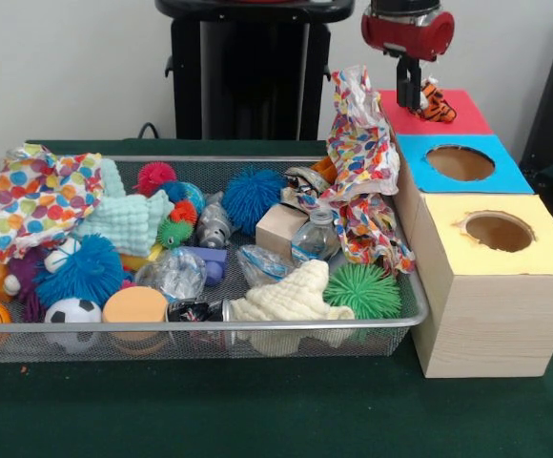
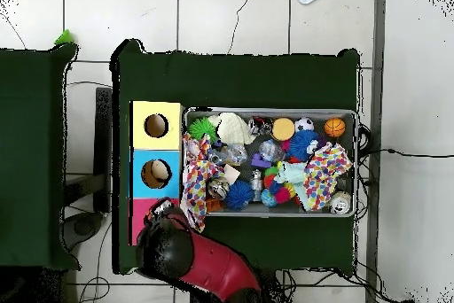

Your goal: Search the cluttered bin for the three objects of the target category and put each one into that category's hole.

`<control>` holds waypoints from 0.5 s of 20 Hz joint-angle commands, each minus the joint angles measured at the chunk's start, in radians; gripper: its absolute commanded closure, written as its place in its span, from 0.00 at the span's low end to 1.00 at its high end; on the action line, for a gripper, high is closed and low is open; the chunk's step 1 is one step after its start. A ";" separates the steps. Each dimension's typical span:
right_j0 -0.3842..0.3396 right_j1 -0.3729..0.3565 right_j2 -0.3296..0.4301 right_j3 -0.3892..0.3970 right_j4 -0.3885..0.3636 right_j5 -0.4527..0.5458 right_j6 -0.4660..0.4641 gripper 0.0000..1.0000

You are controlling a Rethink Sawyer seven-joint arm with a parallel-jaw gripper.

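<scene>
A green cloth covers the table, where the wire-mesh bin (image 1: 405,329) sits packed with spiky balls, cloths and bottles beside three wooden boxes. The gripper (image 1: 414,98) hangs over the red-topped box (image 1: 467,113) closed on an orange striped plush toy (image 1: 436,103), just above where the red hole should be (the hole itself is hidden under the arm). Judging from this, one toy is about to drop; no other plush animal shows clearly among the clutter, so searching likely remains

Pretty even, soft indoor light, no harsh glare; faint shadows sit under the bin (image 1: 257,329) on the green table (image 1: 257,410).
</scene>
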 commanded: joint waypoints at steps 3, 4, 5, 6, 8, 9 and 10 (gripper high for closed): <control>-0.140 0.108 0.235 0.070 0.029 -0.094 0.265 1.00; -0.154 0.105 0.246 0.075 0.030 -0.092 0.268 1.00; -0.158 0.108 0.249 0.075 0.028 -0.092 0.267 1.00; -0.161 0.104 0.248 0.077 0.026 -0.090 0.265 1.00; -0.166 0.099 0.248 0.082 0.028 -0.084 0.264 1.00; -0.166 0.086 0.243 0.085 0.031 -0.072 0.260 1.00; -0.167 0.074 0.238 0.089 0.033 -0.060 0.256 1.00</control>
